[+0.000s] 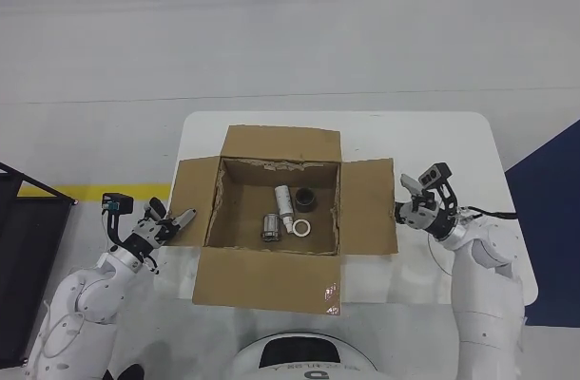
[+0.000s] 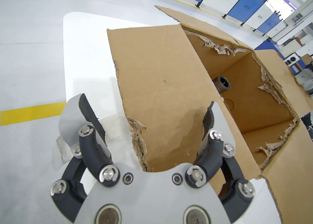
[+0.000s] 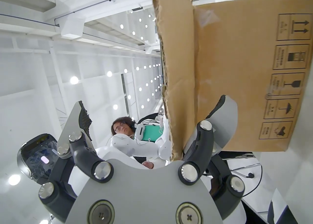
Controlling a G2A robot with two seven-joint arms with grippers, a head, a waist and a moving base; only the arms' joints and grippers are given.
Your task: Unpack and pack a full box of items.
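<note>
**Fig. Both claws at the side flaps of the opened box.**

The cardboard box [image 1: 266, 281] stands on the white table [image 1: 442, 142] between the two claws, with all four flaps folded outward.

**Left claw.** The left claw [image 2: 149, 122] is spread wide and holds nothing. One finger lies over the left flap [image 2: 156, 83] and the other over bare table, so the flap's ragged outer edge falls between them.

**Right claw.** The right claw [image 3: 154, 110] is equally wide and also empty. The right flap [image 3: 176, 63] runs edge-on through its gap, close against one finger and well apart from the other. The printed side wall of the box lies just beyond that nearer finger.

**Contents.** Ahead of each claw, on the box floor, lie four things:
- a white bottle [image 1: 284, 199];
- a dark metal sleeve [image 2: 222, 83];
- a roll of white tape [image 1: 300, 228];
- a small metal part [image 1: 270, 228].

**Handling (judged).** The corrugated flaps should be light and stiff but hinge easily at the crease. Their torn corners look weak, so a pinch on sound board at mid-edge would be safer. The contents appear small. The bottle and sleeve are round and smooth and likely to roll, so they are best taken across the barrel. The metal pieces are probably the heaviest.

**Pose.** In the top view each arm is bent at the elbow, with the wrist turned inward toward the box. The right claw tilts upward, with the ceiling behind it. The left claw looks down across its flap.
</note>
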